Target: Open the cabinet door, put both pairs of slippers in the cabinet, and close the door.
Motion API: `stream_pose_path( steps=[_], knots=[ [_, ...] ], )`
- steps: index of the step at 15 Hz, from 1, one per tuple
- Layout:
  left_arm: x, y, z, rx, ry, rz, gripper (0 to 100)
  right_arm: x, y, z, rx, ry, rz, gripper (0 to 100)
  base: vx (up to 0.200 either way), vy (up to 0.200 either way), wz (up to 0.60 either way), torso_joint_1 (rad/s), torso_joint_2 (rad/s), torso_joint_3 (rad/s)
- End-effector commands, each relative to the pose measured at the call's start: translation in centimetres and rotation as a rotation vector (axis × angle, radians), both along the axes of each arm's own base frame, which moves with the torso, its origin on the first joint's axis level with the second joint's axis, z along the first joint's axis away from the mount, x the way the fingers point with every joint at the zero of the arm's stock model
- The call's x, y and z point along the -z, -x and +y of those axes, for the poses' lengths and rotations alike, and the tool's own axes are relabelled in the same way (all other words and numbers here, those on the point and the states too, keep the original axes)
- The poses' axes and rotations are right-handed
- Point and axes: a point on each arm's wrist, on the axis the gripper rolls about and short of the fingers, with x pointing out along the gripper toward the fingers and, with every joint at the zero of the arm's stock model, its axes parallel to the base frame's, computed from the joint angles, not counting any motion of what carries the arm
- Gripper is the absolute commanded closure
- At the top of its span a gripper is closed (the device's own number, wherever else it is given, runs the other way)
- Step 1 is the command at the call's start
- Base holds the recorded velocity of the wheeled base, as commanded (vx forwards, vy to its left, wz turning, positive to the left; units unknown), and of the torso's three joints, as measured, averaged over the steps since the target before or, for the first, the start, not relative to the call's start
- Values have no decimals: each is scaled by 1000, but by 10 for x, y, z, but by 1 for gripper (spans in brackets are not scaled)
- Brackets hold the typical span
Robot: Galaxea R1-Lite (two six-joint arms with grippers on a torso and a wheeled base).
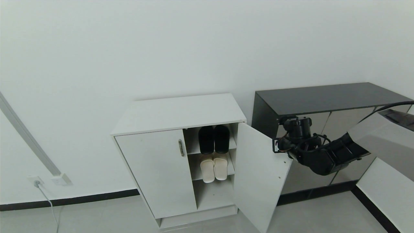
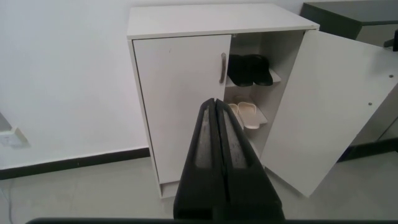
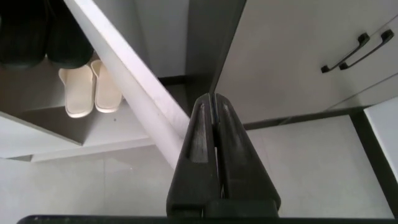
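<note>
While both arms are held out in front of the white cabinet (image 1: 178, 113), each pincer is pressed tight, finger against finger, with nothing caught between. The left gripper (image 2: 212, 102) hangs well back from the furniture. Its closed tips are aimed at the left-hand door (image 1: 158, 171), which sits flush and shut, a slim metal handle (image 1: 181, 148) upright near its inner edge. The right gripper (image 3: 213, 97) is much closer in, just beside the free edge of the right-hand door (image 1: 258, 174), on the outer side of that panel. Whether it actually touches the edge I cannot tell. That door stands swung out into the room, its lower corner over the pale floor (image 1: 97, 216).

Past the open door, the right half of the cabinet shows its shelves. On the upper shelf the black slippers (image 1: 214, 139) lie side by side, touching one another. On the shelf directly beneath, the cream slippers (image 1: 213, 168) lie the same way, their near ends reaching the shelf's front lip. Both pairs are inside the cabinet.

Farther to the right a dark sideboard (image 1: 323, 97) with a glossy top stands just beside the cabinet, backed against the plain white wall (image 1: 194, 48). Low on that wall, off to the left, a socket (image 1: 35, 180) has a grey cable dropping to the floor.
</note>
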Motion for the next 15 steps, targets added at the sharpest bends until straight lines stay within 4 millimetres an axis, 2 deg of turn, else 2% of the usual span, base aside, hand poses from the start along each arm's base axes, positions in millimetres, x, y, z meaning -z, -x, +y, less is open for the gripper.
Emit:
stream_pose_path(
  steps=[1, 6, 12, 13, 15],
  knots=[
    [0, 0, 0, 0, 0, 0, 100, -2, 5, 3, -10, 2, 6, 100, 0, 0, 0, 0, 0, 0],
    [0, 0, 0, 0, 0, 0, 100, -13, 28, 21, -72, 8, 15, 100, 0, 0, 0, 0, 0, 0],
    [0, 0, 0, 2, 2, 0, 100, -18, 84, 77, -255, 13, 32, 100, 0, 0, 0, 0, 0, 0],
    [0, 0, 0, 0, 2, 0, 100, -21, 83, 77, -252, 11, 21, 100, 0, 0, 0, 0, 0, 0],
    [0, 0, 0, 0, 2, 0, 100, -24, 63, 61, -193, 13, 3, 100, 0, 0, 0, 0, 0, 0]
  ],
)
